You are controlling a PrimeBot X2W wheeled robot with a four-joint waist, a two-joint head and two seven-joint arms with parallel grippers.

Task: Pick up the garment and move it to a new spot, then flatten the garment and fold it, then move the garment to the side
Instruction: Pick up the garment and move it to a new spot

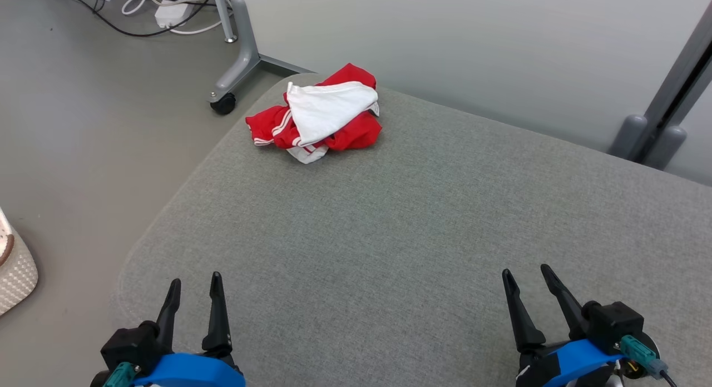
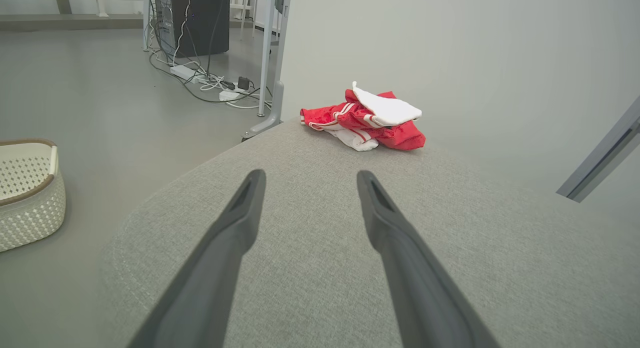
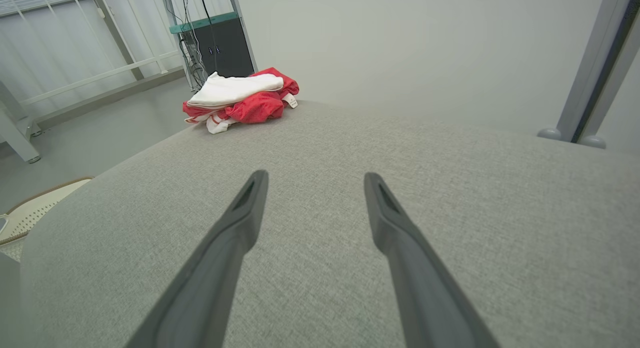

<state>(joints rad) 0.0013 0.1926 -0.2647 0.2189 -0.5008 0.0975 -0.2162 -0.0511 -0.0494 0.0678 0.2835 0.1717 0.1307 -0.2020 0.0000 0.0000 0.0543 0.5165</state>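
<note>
Counting first: one garment [image 1: 318, 115], two claws, one basket [image 1: 15, 271], one table [image 1: 389, 253]. My left claw [image 1: 195, 280] sits at the lower left of the head view and my right claw [image 1: 525, 271] at the lower right, both low over the near edge of the grey fabric-topped table. Each claw has two long dark fingers pointing away from me toward the far side. Left claw is parted with a clear gap between the fingers [image 2: 242, 220], nothing in it. Right claw is parted about the same, fingers [image 3: 240, 223] bare, nothing in it. Right one is angled a bit leftward in the head view, while the left points nearly straight. The garment is red with white stripes and a white panel on top. It lies crumpled in a heap at the far left corner of the table, close to the far edge, well apart from both claws. One small white tag [image 3: 290, 102] sticks out of the heap on its right side in the right wrist view; any writing on it is too small to read. No other readable text. The basket is white, perforated with a brown rim, and stands on the floor [image 1: 83, 125] left of the table. One caster wheel [image 1: 223, 103] on a grey frame leg stands beyond the table's far left corner. A tangle of cables [image 1: 144, 3] lies on the floor behind it.
</note>
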